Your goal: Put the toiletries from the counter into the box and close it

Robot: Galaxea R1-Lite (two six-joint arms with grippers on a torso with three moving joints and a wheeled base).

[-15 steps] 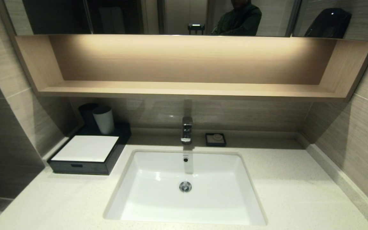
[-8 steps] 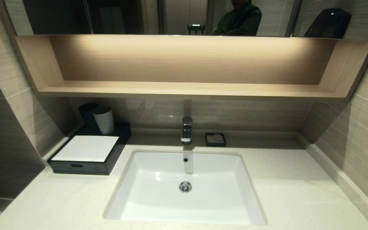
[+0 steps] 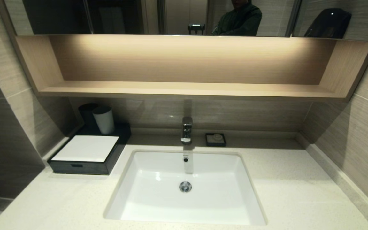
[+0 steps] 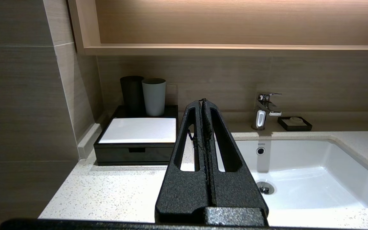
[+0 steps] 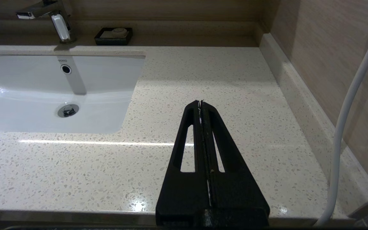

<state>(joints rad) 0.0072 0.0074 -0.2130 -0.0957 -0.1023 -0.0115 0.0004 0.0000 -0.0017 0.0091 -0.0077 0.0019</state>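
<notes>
Left wrist view, left pincer point(image 4: 203, 101) pressed together, empty, over counter point(image 4: 117, 191), right pincer point(image 5: 200, 102) likewise.

Warm light glows inside the wooden shelf point(image 3: 187, 64); the side walls stay dim. Glare streaks the tabletop point(image 5: 107, 142) and the basin point(image 3: 158, 175). The head view bows at its edges.

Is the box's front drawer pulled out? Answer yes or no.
No, the box has its drawer front flush with the body, the slot handle showing, on the counter.
</notes>
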